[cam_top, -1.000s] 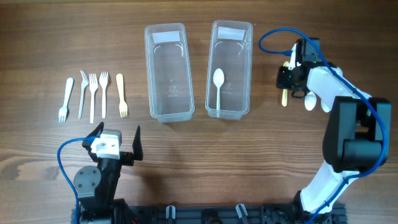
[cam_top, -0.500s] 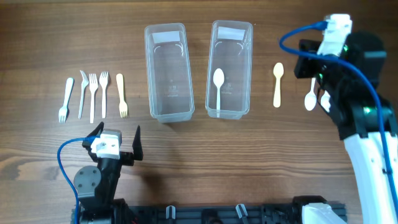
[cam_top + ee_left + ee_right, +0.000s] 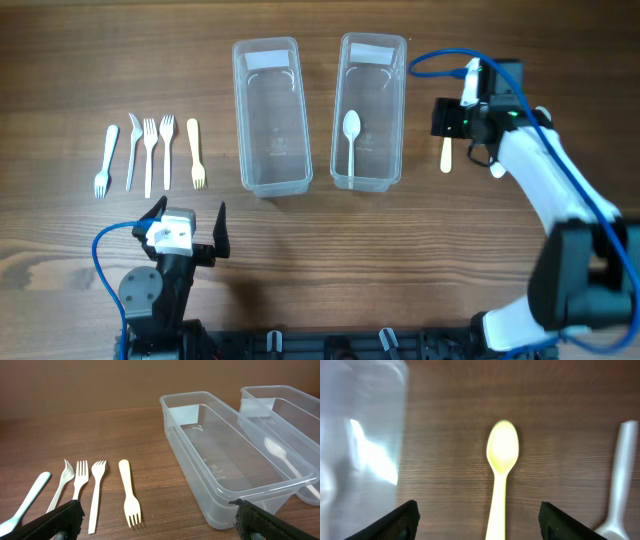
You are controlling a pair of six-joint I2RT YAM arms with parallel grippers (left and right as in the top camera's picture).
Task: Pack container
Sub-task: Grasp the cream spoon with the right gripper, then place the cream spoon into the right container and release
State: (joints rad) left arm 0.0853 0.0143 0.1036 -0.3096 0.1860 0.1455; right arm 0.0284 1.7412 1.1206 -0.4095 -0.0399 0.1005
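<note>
Two clear containers stand side by side, the left one (image 3: 272, 115) (image 3: 235, 460) empty, the right one (image 3: 368, 110) with a white spoon (image 3: 351, 140) lying in it. To its right a cream spoon (image 3: 446, 156) (image 3: 502, 455) rests on the table. My right gripper (image 3: 448, 125) (image 3: 482, 525) hovers over it, open, its fingers on either side of the handle without touching. A second white spoon (image 3: 497, 166) (image 3: 620, 485) lies further right. My left gripper (image 3: 190, 225) (image 3: 160, 525) stands open and empty near the front edge.
Several forks (image 3: 150, 150) (image 3: 95, 490) lie in a row on the wood left of the containers, the rightmost one cream (image 3: 196, 153). A blue cable (image 3: 435, 62) loops off the right arm near the right container's corner.
The right arm lifted away to the right, then came back down over the cream spoon. Its jaws went from shut to open. The left arm has not moved.
</note>
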